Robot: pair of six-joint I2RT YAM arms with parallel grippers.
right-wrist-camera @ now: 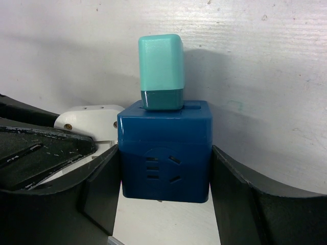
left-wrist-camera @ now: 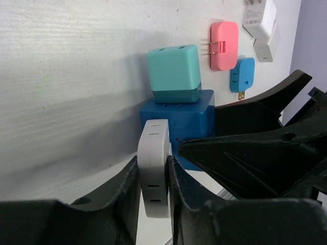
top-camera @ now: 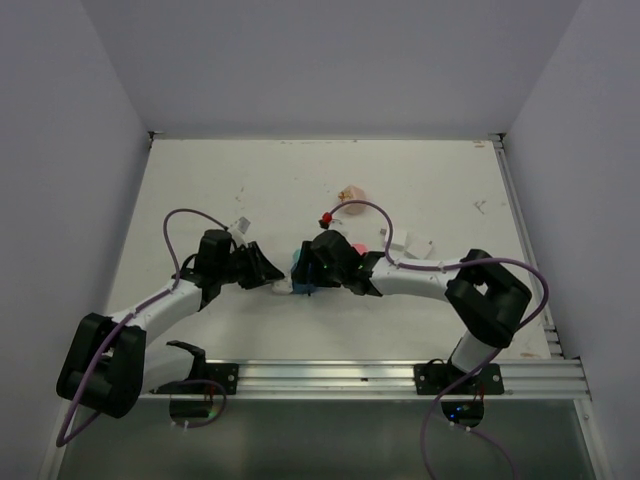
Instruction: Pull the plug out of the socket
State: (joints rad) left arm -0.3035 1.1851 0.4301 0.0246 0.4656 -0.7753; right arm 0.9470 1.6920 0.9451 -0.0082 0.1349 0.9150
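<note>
Blue cube socket (right-wrist-camera: 164, 153): hard plastic block lying on the white table (right-wrist-camera: 265, 61) between the two arms; probably light enough to slide unless braced.
Right gripper (right-wrist-camera: 166, 178): fingers pressed against two opposite sides of the cube, pinching it.
Pale grey flat plug (left-wrist-camera: 154, 173): seated in one side face of the cube; stiff, smooth, likely a little slippery.
Left gripper (left-wrist-camera: 153, 178): clamped on the plug's broad flat faces, a sound place to hold.
Teal block plug (right-wrist-camera: 161, 69): stuck in another face, untouched.
Handling: the prongs likely grip firmly, so a straight pull away from the cube seems wiser than a twist.
</note>
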